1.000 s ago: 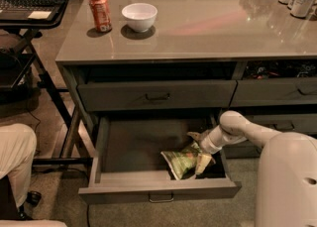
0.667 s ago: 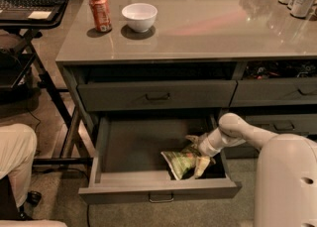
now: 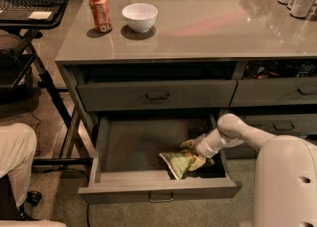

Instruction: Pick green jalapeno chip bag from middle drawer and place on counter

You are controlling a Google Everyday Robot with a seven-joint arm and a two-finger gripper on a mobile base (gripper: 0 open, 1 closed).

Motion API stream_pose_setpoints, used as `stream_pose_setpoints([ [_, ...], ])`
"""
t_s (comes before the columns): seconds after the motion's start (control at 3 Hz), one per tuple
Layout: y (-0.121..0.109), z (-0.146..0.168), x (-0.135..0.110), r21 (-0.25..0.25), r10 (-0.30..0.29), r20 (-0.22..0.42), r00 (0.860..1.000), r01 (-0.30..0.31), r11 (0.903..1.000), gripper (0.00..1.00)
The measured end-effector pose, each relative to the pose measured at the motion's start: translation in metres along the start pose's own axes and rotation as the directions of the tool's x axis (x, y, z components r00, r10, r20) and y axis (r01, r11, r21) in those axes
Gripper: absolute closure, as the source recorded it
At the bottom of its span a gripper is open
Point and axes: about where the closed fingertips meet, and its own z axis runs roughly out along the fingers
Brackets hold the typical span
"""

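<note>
- The middle drawer [image 3: 158, 189] is pulled right out. The green jalapeno chip bag [image 3: 174, 163] lies on its floor in the front right part, close behind the drawer front.
- The robot's one arm reaches in from the right side, over the drawer's right wall, and its gripper [image 3: 194, 152] sits at the bag's right end, touching it or as near as makes no difference.
- The gripper is closing but has not yet closed on the bag.
- What matters for the next move is that the bag lies left of the gripper and a little toward the front. Its long side runs roughly across the drawer, so the gripper meets it end-on.
- I'd judge the grasp is the step in hand. The lift has to clear the closed upper drawer [image 3: 157, 95], which hangs above the back of the open one.
- The counter [image 3: 213, 28] above has bare surface to the right of the white bowl [image 3: 139, 16] and red soda can [image 3: 100, 12].
</note>
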Motion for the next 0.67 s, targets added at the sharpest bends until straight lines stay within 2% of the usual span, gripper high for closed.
stream_pose_setpoints([
  [0.67, 0.0028, -0.0009, -0.0107, 0.005, -0.019, 0.036, 0.999, 0.019, 0.9998, 0.88],
])
